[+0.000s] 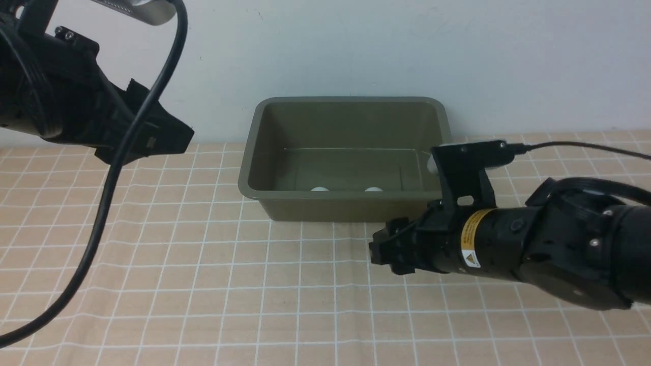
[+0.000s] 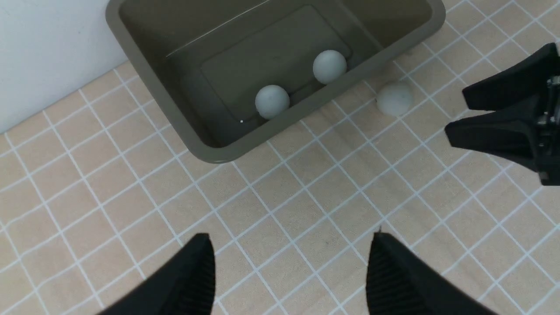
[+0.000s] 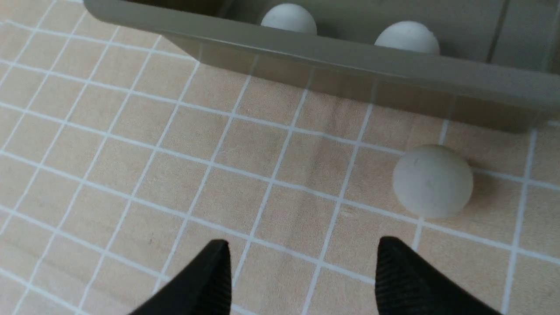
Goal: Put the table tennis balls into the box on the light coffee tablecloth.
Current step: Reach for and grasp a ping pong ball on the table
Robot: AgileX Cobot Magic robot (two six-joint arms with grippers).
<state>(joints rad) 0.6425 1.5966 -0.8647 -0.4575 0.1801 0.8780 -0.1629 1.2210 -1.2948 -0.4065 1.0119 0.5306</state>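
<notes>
Three table tennis balls are in sight, all small, matte and white. Two of them, one ball (image 2: 272, 101) and a second ball (image 2: 329, 66), lie apart from each other on the floor of the box (image 2: 218, 153), both close to its near wall. The third ball (image 3: 432, 181) sits outside on the tablecloth (image 1: 203, 284), just beside that near wall toward the box's right end. In the front view the right arm hides it.

There is one box, a dark olive-green tub with rounded corners, a rolled rim and sloping walls. It stands on the far part of the cloth, close to the white wall (image 1: 508, 61). The cloth is light beige with a thin white grid.

The right claw (image 3: 302, 271) hangs low over the cloth with its fingers spread and nothing between them. The loose ball lies ahead of it, off to one side of the gap. The left claw (image 2: 288, 271) hovers higher on the left, wide open and empty.
</notes>
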